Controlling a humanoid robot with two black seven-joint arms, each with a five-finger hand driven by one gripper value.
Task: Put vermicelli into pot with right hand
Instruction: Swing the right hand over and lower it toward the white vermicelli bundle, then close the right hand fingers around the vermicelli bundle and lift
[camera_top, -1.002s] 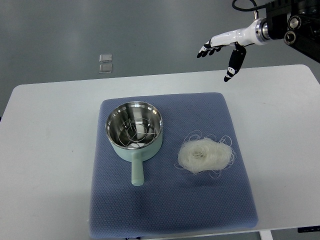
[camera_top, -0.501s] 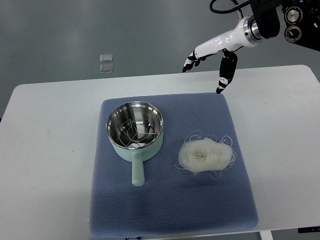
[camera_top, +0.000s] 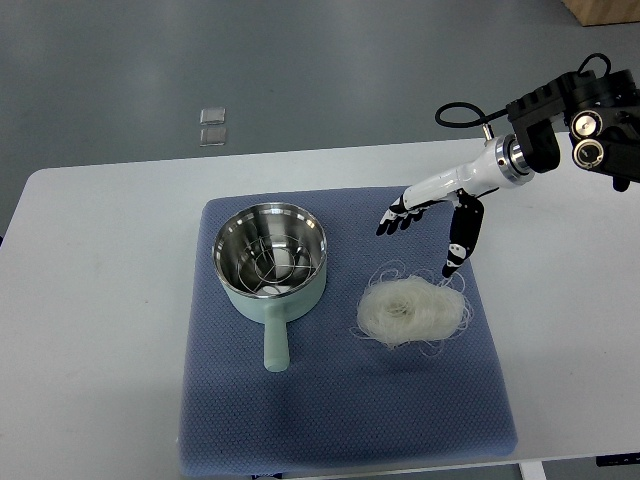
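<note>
right hand (camera_top: 432, 218): fingers spread, holding nothing, above mat (camera_top: 340, 420) | vermicelli (camera_top: 411, 310) at its 6 o'clock, untouched | pot (camera_top: 269, 262) at vermicelli's 9–10 o'clock

A blue textured mat (camera_top: 340, 420) lies on a white surface (camera_top: 100, 300); two small clear squares (camera_top: 211, 127) sit on the grey floor (camera_top: 300, 70) beyond.
</note>
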